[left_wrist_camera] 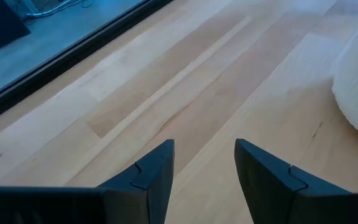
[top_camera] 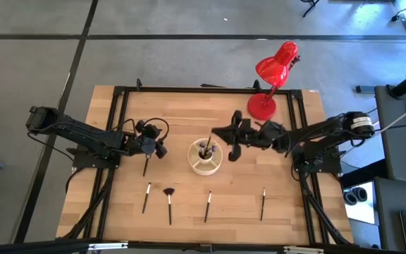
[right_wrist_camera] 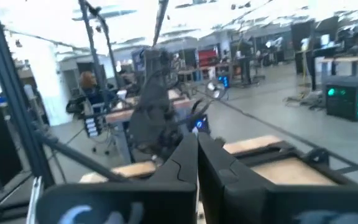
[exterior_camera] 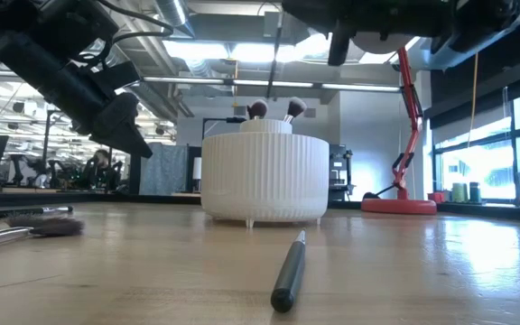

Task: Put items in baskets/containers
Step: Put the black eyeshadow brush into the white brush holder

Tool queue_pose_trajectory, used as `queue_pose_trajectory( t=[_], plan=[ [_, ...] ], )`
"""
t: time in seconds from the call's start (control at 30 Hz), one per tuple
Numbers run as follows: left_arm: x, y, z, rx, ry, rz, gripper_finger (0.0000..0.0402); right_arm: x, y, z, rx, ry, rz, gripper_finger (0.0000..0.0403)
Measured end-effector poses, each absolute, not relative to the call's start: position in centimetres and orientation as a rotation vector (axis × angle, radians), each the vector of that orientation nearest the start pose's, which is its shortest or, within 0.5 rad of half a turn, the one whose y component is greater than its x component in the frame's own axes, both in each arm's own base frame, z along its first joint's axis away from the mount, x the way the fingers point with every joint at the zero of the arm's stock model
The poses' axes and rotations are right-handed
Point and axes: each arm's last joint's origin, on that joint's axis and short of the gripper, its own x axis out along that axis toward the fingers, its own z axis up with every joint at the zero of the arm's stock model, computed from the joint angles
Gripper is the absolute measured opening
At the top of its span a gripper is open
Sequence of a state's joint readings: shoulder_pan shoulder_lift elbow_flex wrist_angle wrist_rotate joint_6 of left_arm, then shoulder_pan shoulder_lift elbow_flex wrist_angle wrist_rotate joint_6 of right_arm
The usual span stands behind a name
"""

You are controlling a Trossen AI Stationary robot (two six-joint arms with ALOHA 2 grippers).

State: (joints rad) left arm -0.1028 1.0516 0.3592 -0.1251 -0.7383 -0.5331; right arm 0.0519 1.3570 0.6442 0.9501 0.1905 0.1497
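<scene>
Dark fingers of the left gripper [top_camera: 158, 148] are spread, empty, at nine o'clock of the cream cup [top_camera: 206, 156]; the right gripper [top_camera: 232, 149] is clenched at three. Four brushes [top_camera: 207, 205] lie toward six: light, stiff, slippery; mid-handle is judged the best hold.

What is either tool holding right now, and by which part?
Nothing. The left tool is open and empty above the wooden table; the right tool is shut on nothing.

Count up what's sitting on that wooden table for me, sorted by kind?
Brushes lying loose on the table: 5
Brushes standing in the cup: at least 2, others may be hidden
Cream cup: 1
Red desk lamp: 1
Total: at least 9
</scene>
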Motion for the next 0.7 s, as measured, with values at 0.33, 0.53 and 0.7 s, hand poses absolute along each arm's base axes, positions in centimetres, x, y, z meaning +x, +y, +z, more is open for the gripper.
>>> queue_pose_trajectory(
  t=[0.33,0.53,0.7],
  plan=[
    [17.8,0.1,15.7,-0.161,0.57,0.771,0.0164,30.0,2.2,24.0,0.136,-0.134,-0.165,0.0028],
    [17.8,0.1,15.7,-0.162,0.57,0.77,0.0164,30.0,2.2,24.0,0.135,-0.135,-0.166,0.0087],
    [17.9,0.0,15.7,-0.176,0.582,0.744,0.0164,29.7,2.1,24.4,0.117,-0.129,-0.236,0.0112]
  ],
)
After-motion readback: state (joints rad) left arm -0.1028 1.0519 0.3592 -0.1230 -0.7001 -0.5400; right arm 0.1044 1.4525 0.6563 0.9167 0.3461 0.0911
